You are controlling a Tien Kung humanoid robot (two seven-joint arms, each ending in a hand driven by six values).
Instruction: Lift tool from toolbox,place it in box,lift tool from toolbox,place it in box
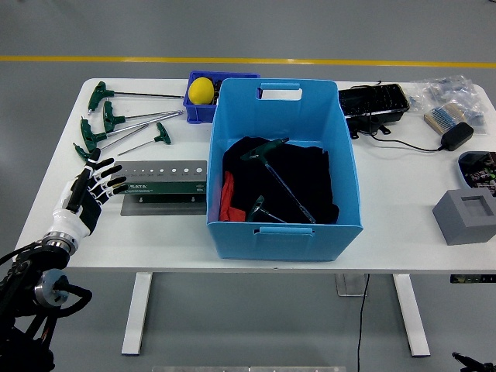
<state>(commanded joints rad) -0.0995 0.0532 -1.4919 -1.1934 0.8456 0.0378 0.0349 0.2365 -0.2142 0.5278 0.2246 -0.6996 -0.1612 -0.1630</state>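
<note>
A large blue box stands mid-table with black cloth inside and two green-handled T-wrenches lying on the cloth. Several more green-handled T-wrenches lie on the table at the far left. A grey-green tool holder with a row of holes stands left of the box. My left hand is open, fingers spread, at the holder's left end and holds nothing. My right hand is just in view at the bottom-right corner.
A small blue bin with a yellow ball stands behind the box's left corner. A black tray, a cable and adapter, a brush and a grey foam block lie at the right.
</note>
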